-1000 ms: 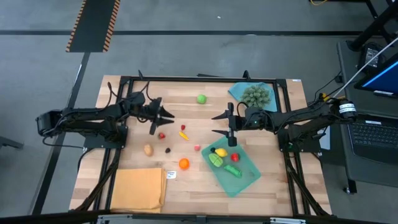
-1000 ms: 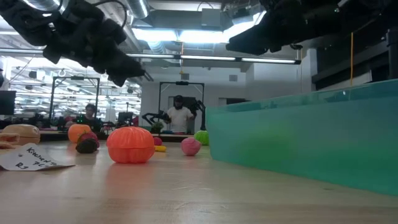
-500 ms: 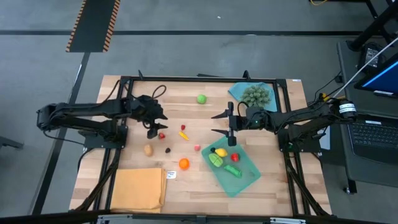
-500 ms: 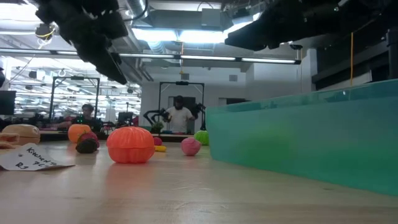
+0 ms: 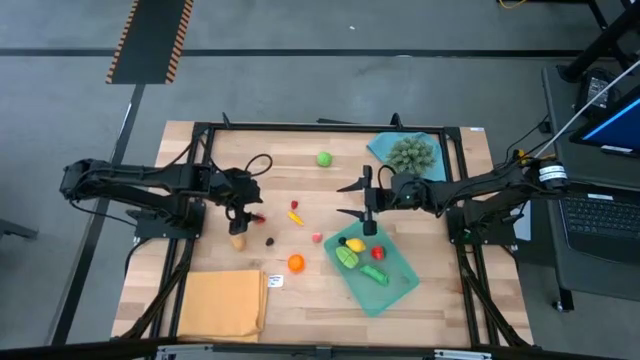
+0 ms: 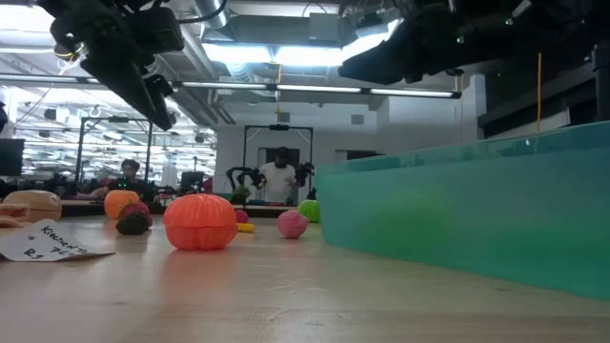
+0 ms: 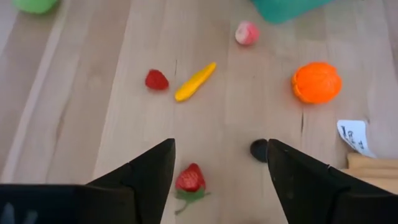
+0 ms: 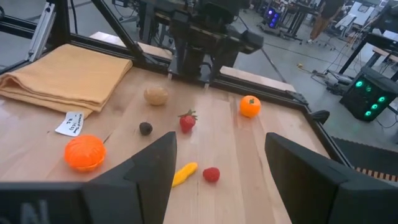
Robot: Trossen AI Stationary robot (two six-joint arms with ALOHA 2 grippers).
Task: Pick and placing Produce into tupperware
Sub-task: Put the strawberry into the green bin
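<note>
On the right-hand part of the tabletop [image 5: 300,170] sits the teal tupperware [image 5: 392,292], angled, with pieces of produce already inside: a yellow piece [image 5: 355,244], a green-and-yellow piece [image 5: 346,258], a small red piece [image 5: 378,253] and a long green piece [image 5: 375,276]. Just off its corner, out on the wood, lies a pink piece [image 5: 317,238], and beside that the orange [image 5: 296,263], round and ribbed, with a little paper tag [image 5: 275,281] next to it. Further left, loose produce is scattered: a yellow pepper-like piece [image 5: 296,217], a red berry [image 5: 295,205], a dark berry [image 5: 269,240], a tan potato [image 5: 238,240] and a strawberry [image 5: 259,217]. A green fruit [image 5: 324,158] lies alone near the far edge.

Over the strawberry, the left gripper [image 7: 219,163] hangs with fingers spread, the strawberry showing between its fingers in the wrist view, nothing held. The right gripper [image 5: 357,199] hovers above the tupperware's far corner, fingers apart too, carrying nothing.

At the near left corner there's a folded orange-yellow cloth [image 5: 222,304]; at the far right, a spiky grey-green ball [image 5: 411,153] rests on a blue cloth [image 5: 380,148]. Beyond the tabletop, in the low view, a person [image 6: 279,177] is standing in the room.
</note>
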